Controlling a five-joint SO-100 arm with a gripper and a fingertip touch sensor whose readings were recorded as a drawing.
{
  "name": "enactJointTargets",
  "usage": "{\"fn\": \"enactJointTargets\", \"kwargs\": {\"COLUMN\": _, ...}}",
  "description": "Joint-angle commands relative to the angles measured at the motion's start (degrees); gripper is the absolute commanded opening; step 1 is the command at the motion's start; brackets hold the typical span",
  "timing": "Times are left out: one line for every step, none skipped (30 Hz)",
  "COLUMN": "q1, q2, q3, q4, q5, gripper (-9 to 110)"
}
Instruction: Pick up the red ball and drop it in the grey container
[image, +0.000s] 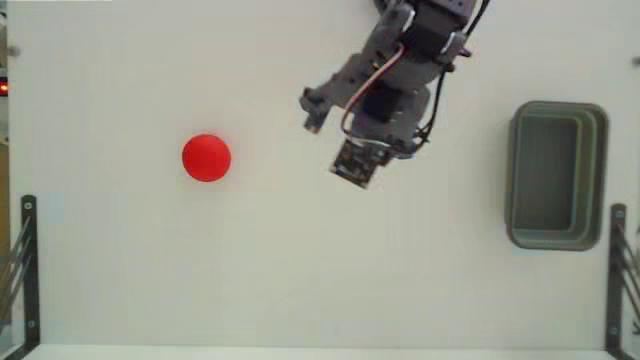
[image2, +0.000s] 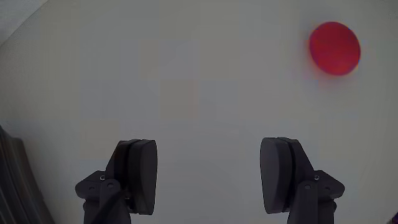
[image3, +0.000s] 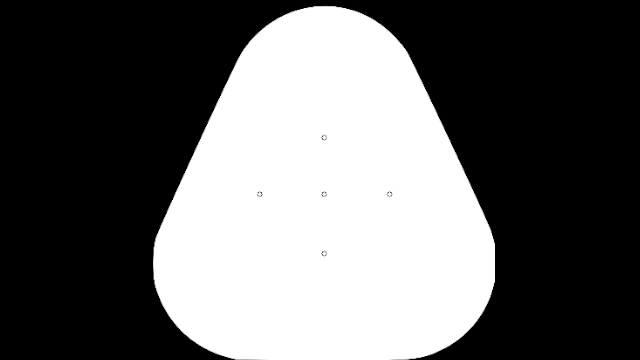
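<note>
Red ball (image: 206, 158): left on the white table (image: 300, 280), untouched.
Gripper (image2: 210, 177): mid-table, jaws wide apart, empty; in the wrist view the ball sits upper right, so swing until it centres, then descend.
Grey container (image: 557, 175): far right, empty.

Fixed view light: we see bright, even light on the white table (image: 300, 280), nearly washed out.
Shadows: soft and faint, close under the arm (image: 400, 90) and the red ball (image: 206, 158).
Wrist view light: we find it dimmer and greyer.
Focus: the red ball (image2: 335, 48) looks soft-edged with a colour fringe; the gripper (image2: 211, 174) fingers (image2: 140, 168) are dark.
</note>
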Motion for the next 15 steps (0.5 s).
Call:
{"fn": "enactJointTargets", "kwargs": {"q1": 2.5, "q2": 2.0, "q3": 0.3, "q4": 0.1, "q5": 0.2, "gripper": 110}}
{"fn": "enactJointTargets", "kwargs": {"q1": 3.2, "q2": 2.0, "q3": 0.3, "q4": 0.1, "q5": 0.2, "gripper": 110}}
{"fn": "enactJointTargets", "kwargs": {"q1": 3.8, "q2": 2.0, "q3": 0.3, "q4": 0.1, "q5": 0.2, "gripper": 110}}
{"fn": "enactJointTargets", "kwargs": {"q1": 4.2, "q2": 2.0, "q3": 0.3, "q4": 0.1, "q5": 0.2, "gripper": 110}}
{"fn": "enactJointTargets", "kwargs": {"q1": 4.8, "q2": 2.0, "q3": 0.3, "q4": 0.1, "q5": 0.2, "gripper": 110}}
{"fn": "enactJointTargets", "kwargs": {"q1": 5.5, "q2": 2.0, "q3": 0.3, "q4": 0.1, "q5": 0.2, "gripper": 110}}
{"fn": "enactJointTargets", "kwargs": {"q1": 5.9, "q2": 2.0, "q3": 0.3, "q4": 0.1, "q5": 0.2, "gripper": 110}}
{"fn": "enactJointTargets", "kwargs": {"q1": 6.5, "q2": 2.0, "q3": 0.3, "q4": 0.1, "q5": 0.2, "gripper": 110}}
{"fn": "enactJointTargets", "kwargs": {"q1": 6.9, "q2": 2.0, "q3": 0.3, "q4": 0.1, "q5": 0.2, "gripper": 110}}
{"fn": "enactJointTargets", "kwargs": {"q1": 7.5, "q2": 2.0, "q3": 0.3, "q4": 0.1, "q5": 0.2, "gripper": 110}}
{"fn": "enactJointTargets", "kwargs": {"q1": 8.2, "q2": 2.0, "q3": 0.3, "q4": 0.1, "q5": 0.2, "gripper": 110}}
{"fn": "enactJointTargets", "kwargs": {"q1": 8.6, "q2": 2.0, "q3": 0.3, "q4": 0.1, "q5": 0.2, "gripper": 110}}
{"fn": "enactJointTargets", "kwargs": {"q1": 9.2, "q2": 2.0, "q3": 0.3, "q4": 0.1, "q5": 0.2, "gripper": 110}}
{"fn": "enactJointTargets", "kwargs": {"q1": 9.8, "q2": 2.0, "q3": 0.3, "q4": 0.1, "q5": 0.2, "gripper": 110}}
{"fn": "enactJointTargets", "kwargs": {"q1": 10.2, "q2": 2.0, "q3": 0.3, "q4": 0.1, "q5": 0.2, "gripper": 110}}
